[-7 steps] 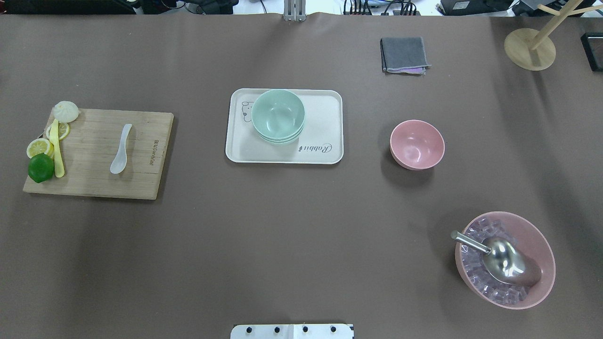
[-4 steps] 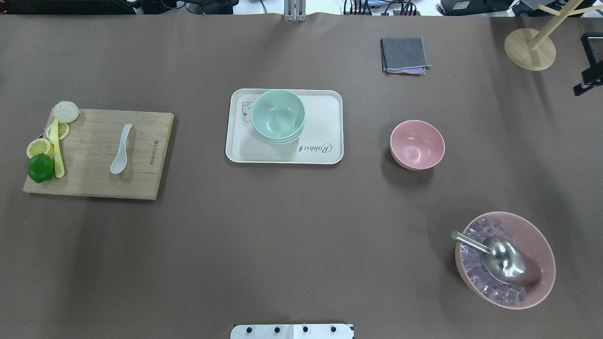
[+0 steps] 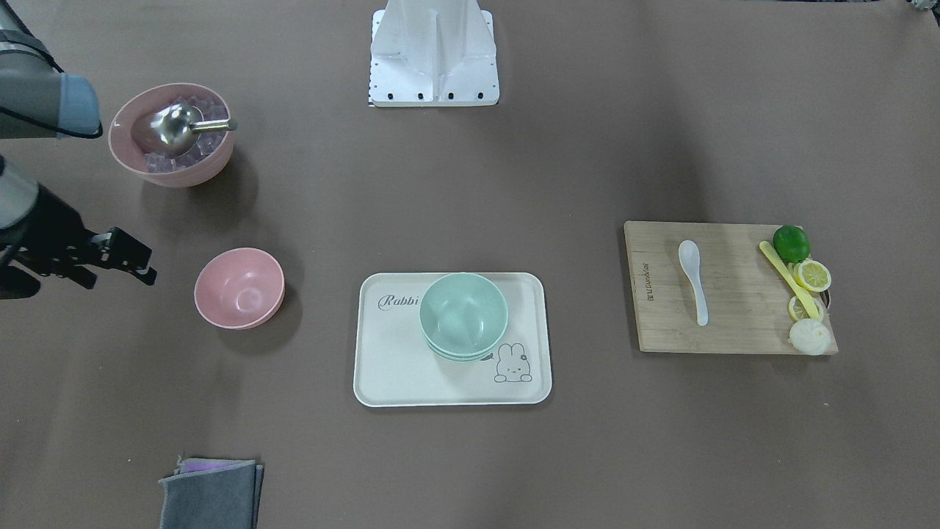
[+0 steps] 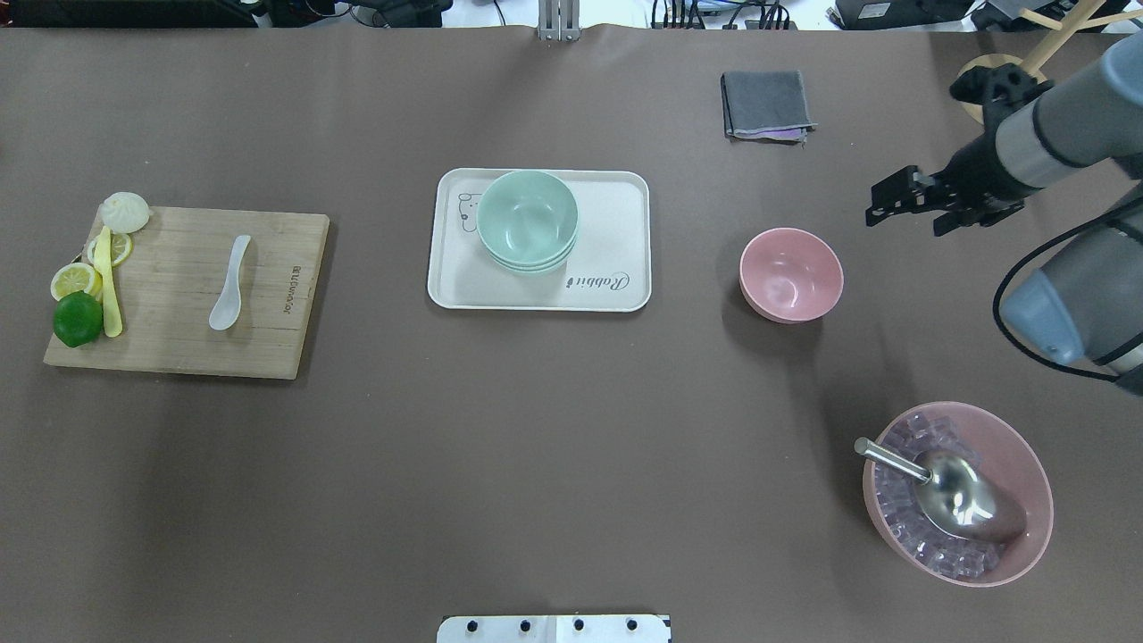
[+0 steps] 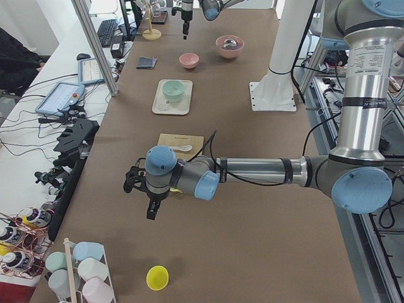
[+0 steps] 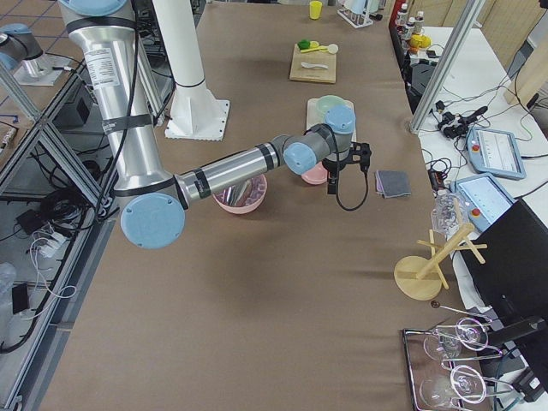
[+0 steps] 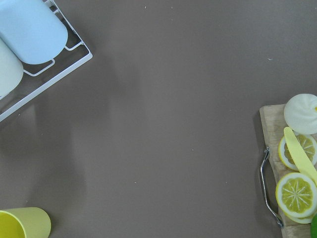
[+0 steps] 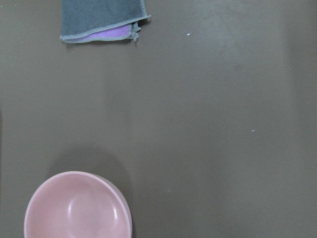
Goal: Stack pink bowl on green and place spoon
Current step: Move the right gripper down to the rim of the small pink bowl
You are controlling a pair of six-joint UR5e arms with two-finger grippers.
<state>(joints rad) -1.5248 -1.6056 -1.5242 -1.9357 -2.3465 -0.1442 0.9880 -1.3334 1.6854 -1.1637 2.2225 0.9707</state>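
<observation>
Bowls unstacked: pink bowl upright on table, right of green stack. Right hand, fingers apart, hovers just right of and beyond pink bowl, nearest arm. Left hand far off, state unclear. Spoon on board.

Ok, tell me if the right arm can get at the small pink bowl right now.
Probably yes. The right gripper hangs close beside the pink bowl, with only bare table between them; the ice bowl and grey cloth lie well aside.
</observation>
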